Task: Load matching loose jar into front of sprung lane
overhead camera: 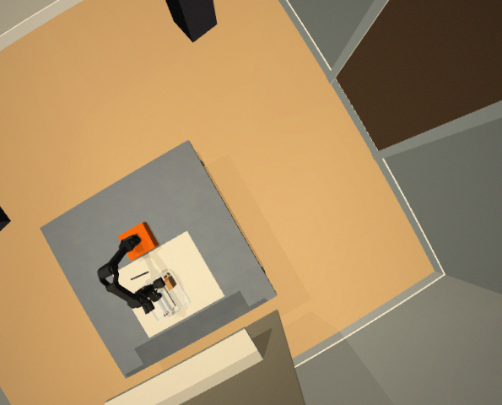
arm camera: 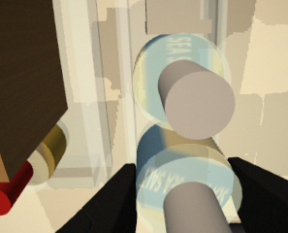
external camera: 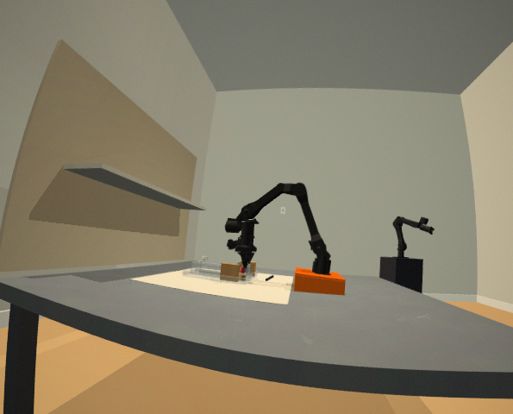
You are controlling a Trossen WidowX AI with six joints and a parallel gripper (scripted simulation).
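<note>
End effector [external camera: 246,266] [arm camera: 181,170] clamped on near sea-salt jar [arm camera: 189,170], right in front of lane jar [arm camera: 182,78] at front of lane. Risk: releasing before row's pushed back, spring kicking jar out; tilted jar catching front stop.

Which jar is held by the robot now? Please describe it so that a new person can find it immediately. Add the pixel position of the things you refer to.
In the wrist view, look at the bottom centre, between the two black jaws. The held jar [arm camera: 182,170] has a pale blue "SEA SALT" label and a grey cap. Its twin just above it looks the same, but only this one sits between the jaws.
</note>
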